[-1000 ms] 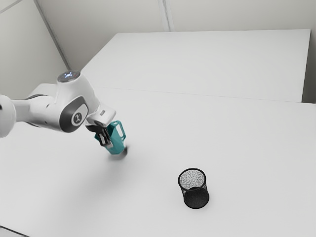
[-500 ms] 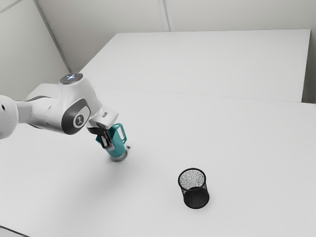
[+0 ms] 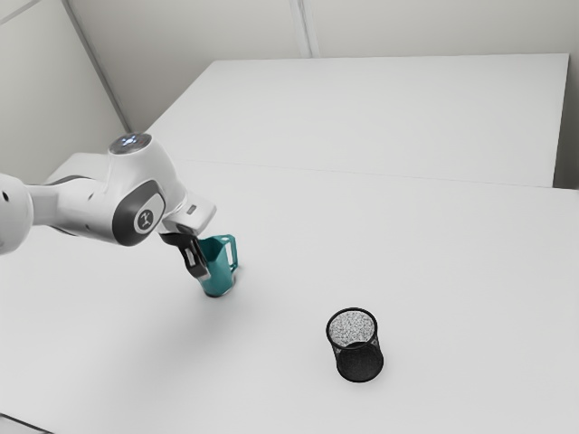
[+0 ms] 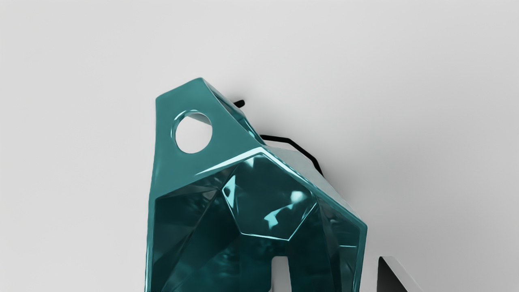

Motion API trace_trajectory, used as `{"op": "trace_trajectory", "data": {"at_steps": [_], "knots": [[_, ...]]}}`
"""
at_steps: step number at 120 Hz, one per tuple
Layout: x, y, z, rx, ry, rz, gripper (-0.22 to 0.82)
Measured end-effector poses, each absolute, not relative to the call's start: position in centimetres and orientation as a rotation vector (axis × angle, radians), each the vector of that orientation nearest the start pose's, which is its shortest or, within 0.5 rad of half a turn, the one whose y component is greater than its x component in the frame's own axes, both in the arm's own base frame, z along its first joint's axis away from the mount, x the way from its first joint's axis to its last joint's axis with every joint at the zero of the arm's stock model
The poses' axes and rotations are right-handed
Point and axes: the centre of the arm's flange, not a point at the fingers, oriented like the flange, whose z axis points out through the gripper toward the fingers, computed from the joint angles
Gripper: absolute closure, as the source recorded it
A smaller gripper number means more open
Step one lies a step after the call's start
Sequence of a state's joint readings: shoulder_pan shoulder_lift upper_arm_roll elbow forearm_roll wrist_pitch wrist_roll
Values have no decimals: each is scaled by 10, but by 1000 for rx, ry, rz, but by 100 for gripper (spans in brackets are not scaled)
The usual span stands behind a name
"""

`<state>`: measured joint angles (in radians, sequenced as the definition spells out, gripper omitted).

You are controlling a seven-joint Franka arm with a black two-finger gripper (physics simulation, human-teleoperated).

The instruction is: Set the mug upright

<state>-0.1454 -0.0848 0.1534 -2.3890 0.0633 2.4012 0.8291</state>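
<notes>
The teal mug (image 3: pixel 218 271) stands roughly upright on the desk (image 3: pixel 434 262), mouth up, handle toward the exterior view's right. The gripper (image 3: pixel 200 271) has its fingers parted and grasps nothing: one dips inside the mug, the other sits outside its wall. A black mesh cup (image 3: pixel 359 363) (rather see-through, that) stands nearer, farther right.

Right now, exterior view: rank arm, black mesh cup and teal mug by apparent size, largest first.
1. Arm, by far
2. Black mesh cup
3. Teal mug
Apparent size only; true sizes may differ.
</notes>
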Motion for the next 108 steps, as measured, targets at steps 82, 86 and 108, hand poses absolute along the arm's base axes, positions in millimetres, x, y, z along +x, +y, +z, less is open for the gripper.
{"op": "trace_trajectory", "data": {"at_steps": [82, 86, 108], "knots": [[565, 12, 496, -2815, 1150, -355, 20], [574, 14, 509, -2827, 1127, -352, 18], [612, 23, 527, -2938, 962, -207, 8]]}}
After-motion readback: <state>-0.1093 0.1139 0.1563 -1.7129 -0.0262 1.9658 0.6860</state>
